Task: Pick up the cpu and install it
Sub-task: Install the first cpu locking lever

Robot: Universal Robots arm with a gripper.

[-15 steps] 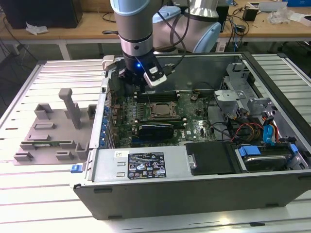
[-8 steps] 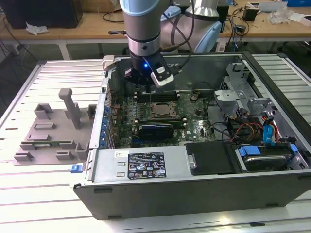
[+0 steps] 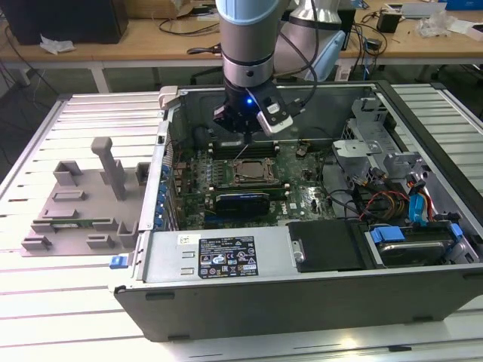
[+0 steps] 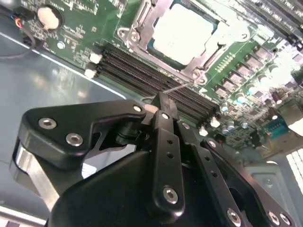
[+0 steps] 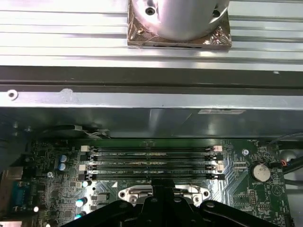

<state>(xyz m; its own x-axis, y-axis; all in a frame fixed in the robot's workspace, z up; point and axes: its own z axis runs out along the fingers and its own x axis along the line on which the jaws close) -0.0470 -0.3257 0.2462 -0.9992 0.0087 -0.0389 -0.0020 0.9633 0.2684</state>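
Your hand [image 4: 159, 100] hangs inside the open computer case [image 3: 317, 302], over the green motherboard [image 4: 75, 30], with its two fingers pressed together at the tips. The cpu [image 4: 182, 29] lies apart from the hand. It sits flat in the metal socket frame [image 4: 138, 21] with its silver top up, below the hand and just past the fingertips. The dark memory slots [image 4: 137, 70] run between the tips and the cpu, crossing right in front of the hand. A thin metal rod [image 4: 177, 87] slants from the nearest corner of the socket frame up to your fingertips, and you cannot tell whether the tips pinch it or merely meet it. In the exterior view the hand hovers above the memory slots, with the socket lower and close by. The case rests on a slatted surface [image 3: 68, 324] below the hand.
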